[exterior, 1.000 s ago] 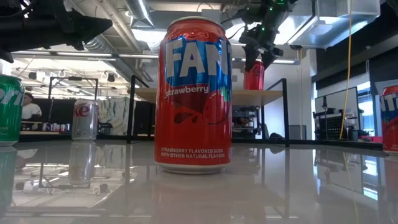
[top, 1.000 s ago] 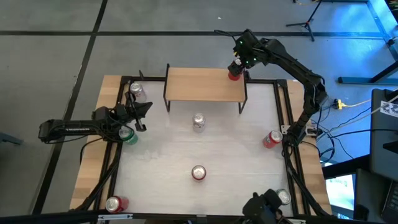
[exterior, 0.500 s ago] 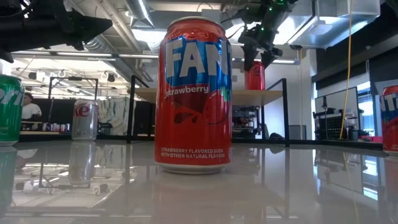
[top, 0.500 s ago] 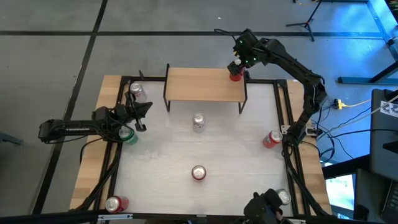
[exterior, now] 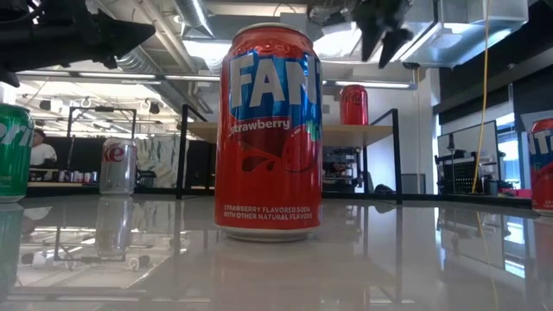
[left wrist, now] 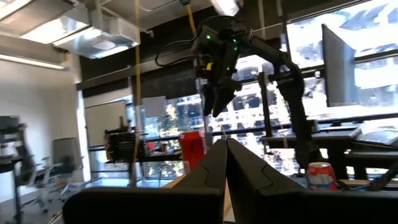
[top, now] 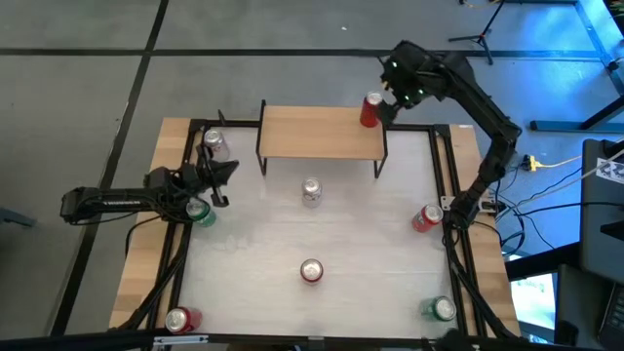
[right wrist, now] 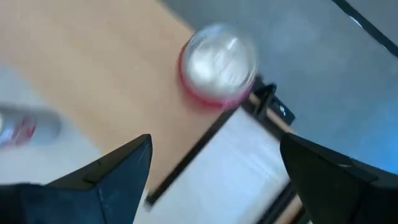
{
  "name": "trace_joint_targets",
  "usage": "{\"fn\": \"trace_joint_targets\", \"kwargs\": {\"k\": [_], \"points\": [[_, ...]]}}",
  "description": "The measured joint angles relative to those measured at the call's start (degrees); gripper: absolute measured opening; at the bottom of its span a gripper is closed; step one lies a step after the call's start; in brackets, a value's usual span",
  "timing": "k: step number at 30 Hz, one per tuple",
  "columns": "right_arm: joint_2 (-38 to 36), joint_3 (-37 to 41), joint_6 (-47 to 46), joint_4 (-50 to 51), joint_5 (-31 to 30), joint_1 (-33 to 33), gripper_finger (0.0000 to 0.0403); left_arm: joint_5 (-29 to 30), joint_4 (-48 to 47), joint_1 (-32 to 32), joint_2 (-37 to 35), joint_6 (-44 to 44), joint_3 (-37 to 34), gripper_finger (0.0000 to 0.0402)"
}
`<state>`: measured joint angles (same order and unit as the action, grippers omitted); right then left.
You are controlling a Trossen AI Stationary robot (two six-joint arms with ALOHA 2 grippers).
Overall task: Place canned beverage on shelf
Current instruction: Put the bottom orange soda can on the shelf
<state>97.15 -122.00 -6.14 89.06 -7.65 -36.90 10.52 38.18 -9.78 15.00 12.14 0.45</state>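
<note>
Glossy white tabletop (top: 263, 244), framed in black, carries the scene, and above its far right corner hangs the right gripper (top: 398, 90), its two dark fingers (right wrist: 118, 168) spread wide and holding nothing. Just beside and below it stands the red canned beverage with a silver lid (top: 370, 110), upright on the far right corner of the small light wood shelf on thin black legs (top: 312, 136), free of the fingers. Farther out, the left gripper (top: 222, 171) waits at the table's left edge, pinched shut and empty, near a green can (top: 201, 211). Other cans stand scattered across the table, among them a red strawberry soda can (exterior: 272, 130) near the front edge. This can's placement looks done; only pulling the arm away seems left.
</note>
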Motion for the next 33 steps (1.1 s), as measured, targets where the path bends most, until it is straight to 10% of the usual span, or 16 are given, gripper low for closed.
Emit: {"fn": "trace_joint_targets", "kwargs": {"k": [16,33], "points": [[-25.22,19.69,-8.90,-1.25,-0.76,13.21,0.0351,-4.04,0.06,0.02,-0.02,0.29,0.00,0.0004],[-29.91,51.64,-7.37,-42.80,8.77,33.23,0.0351,-4.04,0.49,0.02,-0.02,0.39,0.00,0.0004]]}}
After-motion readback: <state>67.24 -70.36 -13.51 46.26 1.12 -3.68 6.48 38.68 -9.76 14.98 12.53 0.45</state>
